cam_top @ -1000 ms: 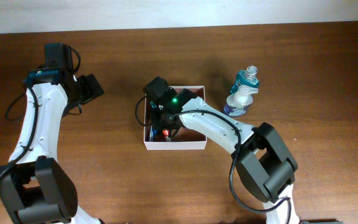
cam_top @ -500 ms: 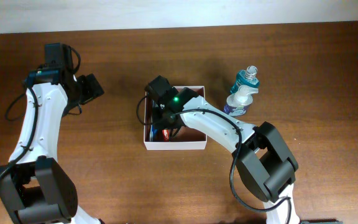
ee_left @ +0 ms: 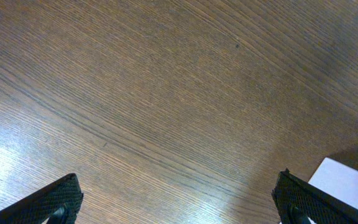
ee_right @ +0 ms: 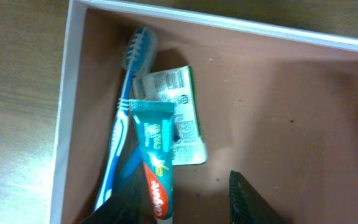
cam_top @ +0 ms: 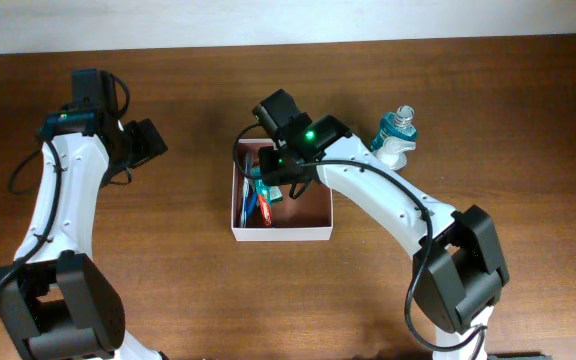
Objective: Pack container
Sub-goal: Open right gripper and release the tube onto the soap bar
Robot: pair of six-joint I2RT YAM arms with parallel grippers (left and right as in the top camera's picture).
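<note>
Left tool (cam_top: 151,142) hangs wide open and empty at 9 o'clock of the container (cam_top: 280,236). Well apart from it, it shows only bare tabletop (ee_left: 166,93) between its fingertips in its own wrist view. I judge it is parked there to leave the box free for the other arm.

The container sits near the middle of the tabletop, open side up, its white walls square to the tabletop's edges. Being square, it has no long axis of its own, so what is inside sets the direction. A toothbrush (ee_right: 120,137), a toothpaste tube (ee_right: 157,168) and a small sachet (ee_right: 180,118) are gathered against the wall at 9 o'clock. The brush and the tube lie flat and roughly parallel, running about 12 to 6 along that wall. The bristle head and the tube's crimped end point toward 12. Lined up this way, they probably leave the wide bare floor toward 3 o'clock for bulkier things.

Right tool (ee_right: 188,208) reaches into the box from 3 o'clock, just above the tube's cap end. Its jaws stand partly apart and, as far as the wrist view shows, clamp nothing.

A teal bottle (cam_top: 399,127) and a white bottle (cam_top: 390,152) stand together on the tabletop at 2 o'clock of the container, not yet packed.
</note>
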